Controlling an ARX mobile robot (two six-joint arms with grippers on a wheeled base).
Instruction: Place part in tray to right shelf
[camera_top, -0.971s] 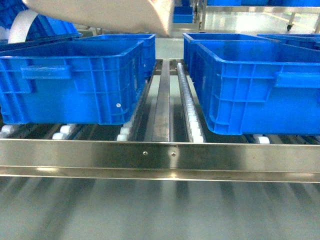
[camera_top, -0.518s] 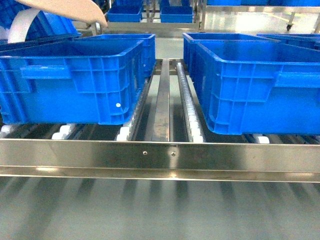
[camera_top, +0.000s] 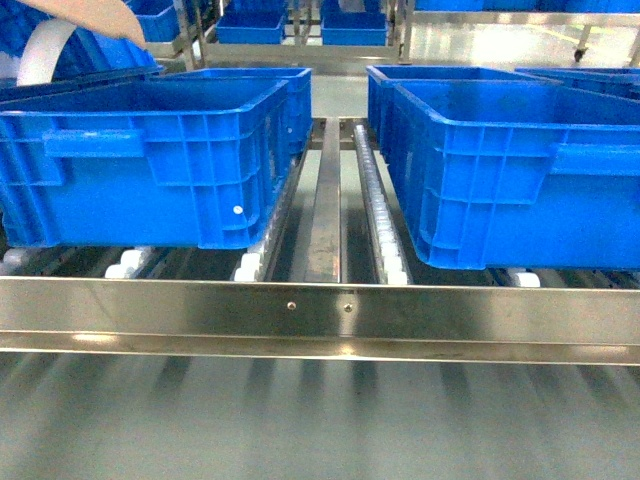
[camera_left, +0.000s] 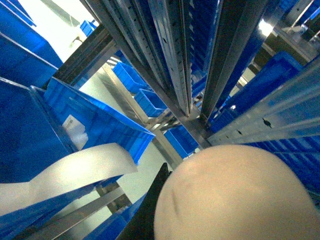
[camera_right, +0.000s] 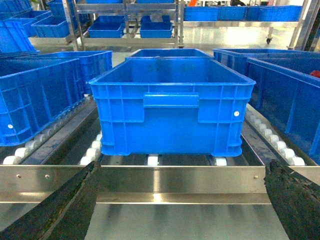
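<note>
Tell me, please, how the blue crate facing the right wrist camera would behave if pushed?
The crate rests on white rollers, so it would probably glide back readily. What shows inside looks empty, so it is likely light for its size. Ribbed walls suggest stiffness.

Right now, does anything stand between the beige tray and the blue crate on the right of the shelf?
Nothing visible does. The tray shows only as a corner at the head view's upper left, above the left crate; open air over the roller rails separates it from the right crate.
</note>
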